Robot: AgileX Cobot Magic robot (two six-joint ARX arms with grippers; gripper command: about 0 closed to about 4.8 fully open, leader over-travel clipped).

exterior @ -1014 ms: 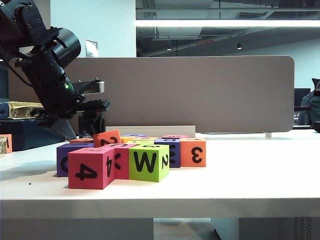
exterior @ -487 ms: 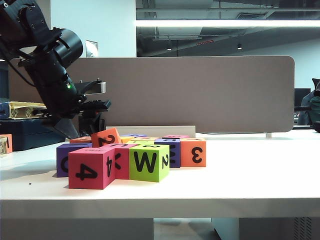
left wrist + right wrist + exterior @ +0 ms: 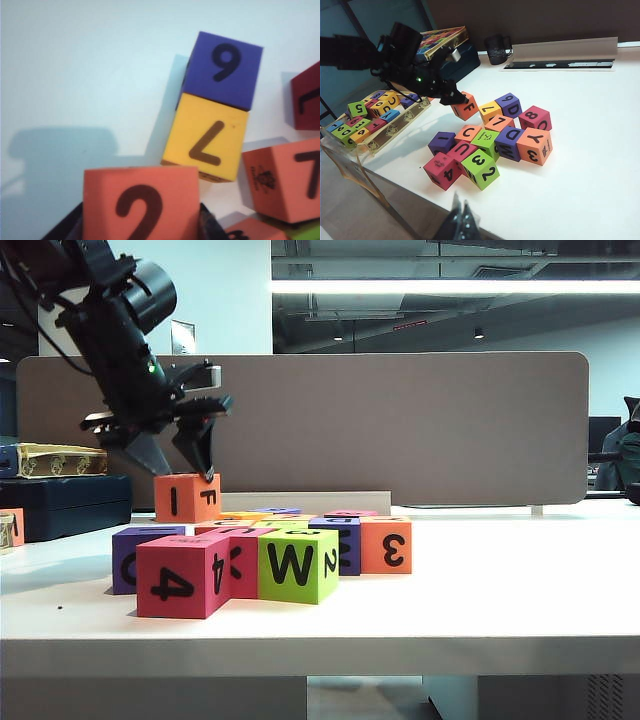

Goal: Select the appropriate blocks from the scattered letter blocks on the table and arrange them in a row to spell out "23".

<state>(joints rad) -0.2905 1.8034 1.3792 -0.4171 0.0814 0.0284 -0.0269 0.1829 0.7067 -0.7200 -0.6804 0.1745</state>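
Left claw [image 3: 180, 445] holds an orange block [image 3: 187, 498] lifted above the block cluster [image 3: 490, 142], with air beneath it. The desk [image 3: 520, 580] to the cluster's right lies open. A tray of spare blocks [image 3: 367, 120] and a dark box [image 3: 65, 505] crowd the left edge. A grey partition [image 3: 420, 425] closes the rear.

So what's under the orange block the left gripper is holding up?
Nothing touches its underside. The left gripper holds the orange block clear of the pile, with white table below. The yellow 7 block and purple 9 block lie just past it.
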